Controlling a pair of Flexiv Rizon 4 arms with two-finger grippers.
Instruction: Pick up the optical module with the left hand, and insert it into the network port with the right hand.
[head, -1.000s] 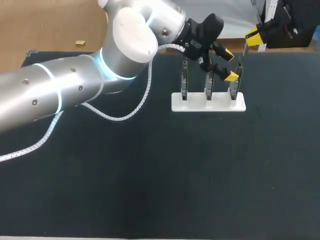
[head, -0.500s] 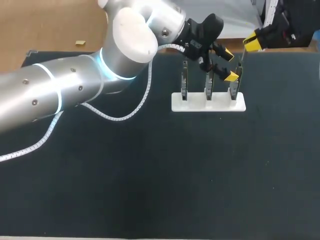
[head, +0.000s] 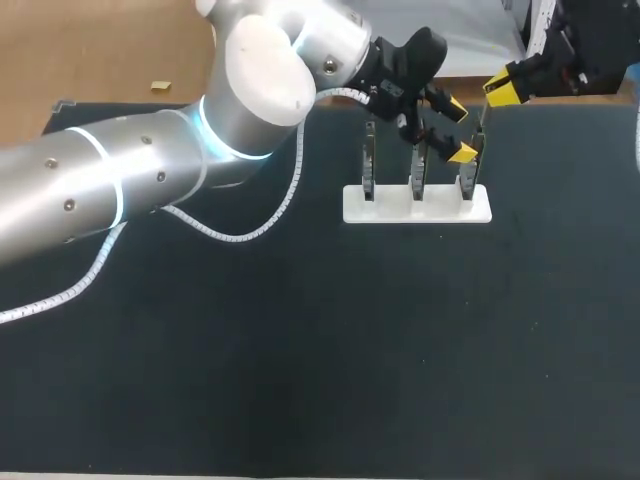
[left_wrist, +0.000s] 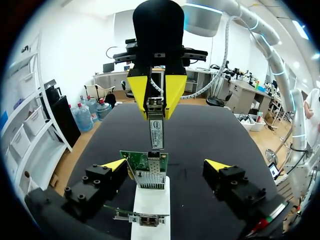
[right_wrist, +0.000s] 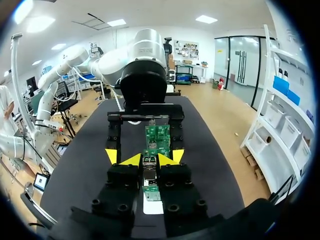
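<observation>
A white stand (head: 400, 208) holds three upright circuit boards. My left gripper (head: 459, 130) is open, and its yellow fingertips (left_wrist: 115, 164) straddle the rightmost green board (left_wrist: 150, 170) without touching it. The board's metal network port (left_wrist: 155, 156) faces upward at its top edge. My right gripper (left_wrist: 156, 112) hangs just above that board, shut on the slim silver optical module (left_wrist: 156, 132). The module points down and its lower end sits just over the port. In the right wrist view the module (right_wrist: 149, 172) lies between my right gripper's (right_wrist: 150, 160) fingers, with the board (right_wrist: 157, 139) right ahead.
Two other boards (head: 369, 165) (head: 418, 170) stand on the same stand, to the left of the gripped area. My left arm (head: 150, 170) and its white cable (head: 250, 232) stretch across the table's left half. The dark tabletop (head: 400, 350) runs in front of the stand.
My right gripper with the module has shifted slightly leftward, toward the stand. The left arm and the boards have stayed put.
</observation>
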